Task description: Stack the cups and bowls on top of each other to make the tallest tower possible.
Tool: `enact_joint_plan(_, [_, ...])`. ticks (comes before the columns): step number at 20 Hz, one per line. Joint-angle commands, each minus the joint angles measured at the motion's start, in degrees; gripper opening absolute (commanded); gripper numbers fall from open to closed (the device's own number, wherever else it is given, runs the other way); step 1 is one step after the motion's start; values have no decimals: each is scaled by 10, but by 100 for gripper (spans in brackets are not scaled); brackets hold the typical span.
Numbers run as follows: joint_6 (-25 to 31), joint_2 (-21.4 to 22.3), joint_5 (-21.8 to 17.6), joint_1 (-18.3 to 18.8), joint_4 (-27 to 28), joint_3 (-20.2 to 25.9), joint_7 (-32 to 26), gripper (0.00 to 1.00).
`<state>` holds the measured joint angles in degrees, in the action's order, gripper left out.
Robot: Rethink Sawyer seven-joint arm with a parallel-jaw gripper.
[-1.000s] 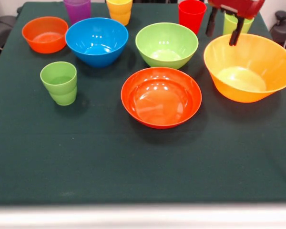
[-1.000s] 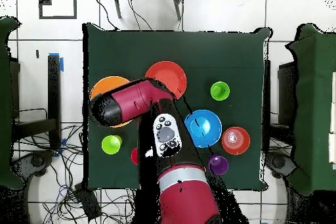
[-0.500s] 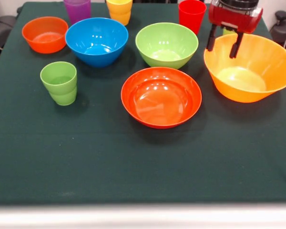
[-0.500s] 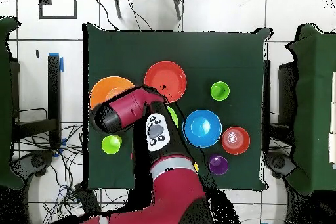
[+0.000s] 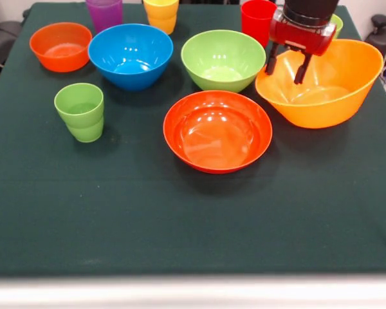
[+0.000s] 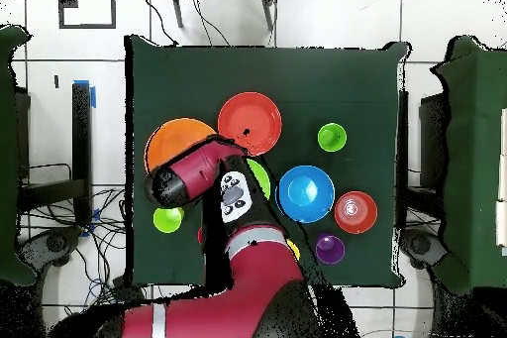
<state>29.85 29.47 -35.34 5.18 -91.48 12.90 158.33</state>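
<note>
The black-fingered red gripper (image 5: 287, 64) reaches down inside the far rim of the large glossy orange-yellow plastic bowl (image 5: 328, 96), fingers parted in front of the wall; the bowl tilts beneath it. Light, stiff and likely slippery, it is best pinched at that thin rim.

The claw (image 5: 287, 65) is now lowered into the large orange-yellow bowl (image 5: 334, 96) — the bowl is tipped and shifted toward the green bowl (image 5: 223, 60).
</note>
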Motion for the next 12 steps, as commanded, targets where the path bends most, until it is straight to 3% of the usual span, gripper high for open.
enact_joint_plan(1, [33,-16,-60,2,-5,10,-133,100])
enact_joint_plan(7, [27,-29,-62,2,8,15,-118,100])
enact_joint_plan(8, [33,-19,-51,4,3,20,-115,100])
enact_joint_plan(12, [106,94,35,49,-64,74,-152,100])
